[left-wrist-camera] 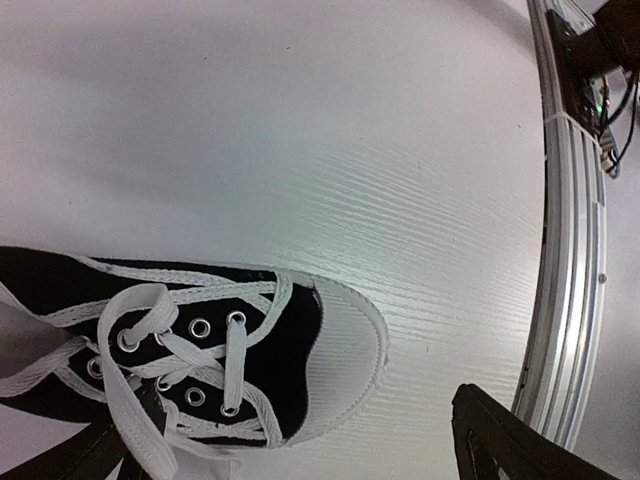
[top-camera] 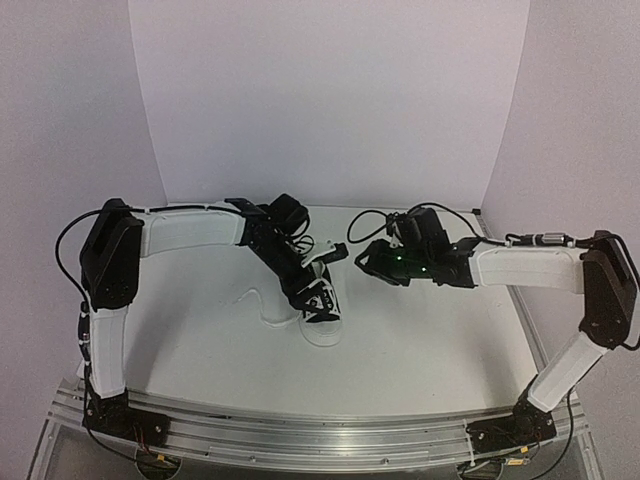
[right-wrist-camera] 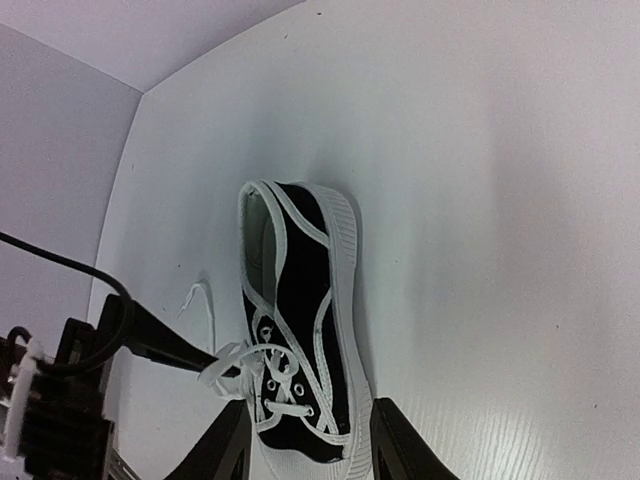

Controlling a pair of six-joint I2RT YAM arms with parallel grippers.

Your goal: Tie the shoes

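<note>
Laces (left-wrist-camera: pixel 235 365) on the sneaker (right-wrist-camera: pixel 300 300), resting on the tabletop (top-camera: pixel 420 340), are lying limp, so I am aiming to pinch near their ends, left end effector (top-camera: pixel 305 290) spread above it, right end effector (top-camera: pixel 370 260) parted beside it.

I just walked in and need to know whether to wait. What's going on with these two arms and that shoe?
The two arms are working at tying a small black sneaker that sits on the white table. The left hand is right over its white laces, with its fingers spread wide and clamped on nothing. The right hand hovers open beside the sneaker, off to its right, not touching it. The laces are loose, one end trails across the table, and no bow shows yet.
</note>
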